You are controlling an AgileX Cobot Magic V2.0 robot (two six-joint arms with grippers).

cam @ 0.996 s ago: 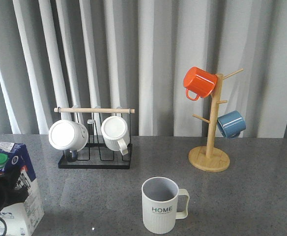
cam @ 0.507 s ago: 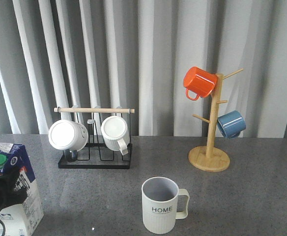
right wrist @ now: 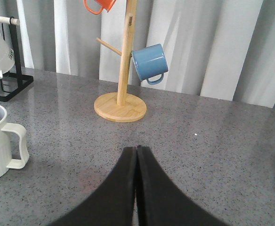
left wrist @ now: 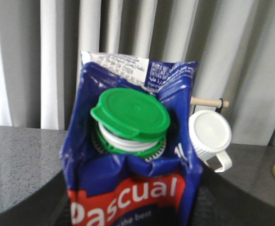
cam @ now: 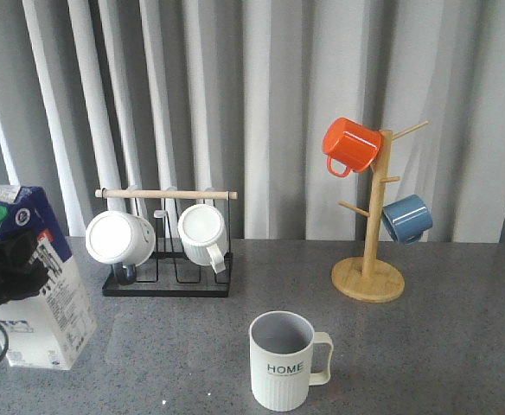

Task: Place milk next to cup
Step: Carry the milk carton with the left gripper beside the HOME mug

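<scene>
Left gripper clamped on the milk at far left of the desk; carton tilted, apparently lifted — base contact unclear. Fingers visible on both sides of it in the wrist view.

The cup sits front-centre, well apart from the milk, handle to the right.

Judgement: carry rightward, level the carton, set down on the cup's open left side without nudging it.

Right gripper — fingers pressed together, empty, idle.

Black rack with white mugs lies behind the path; mug tree far right. Neither obstructs.
</scene>
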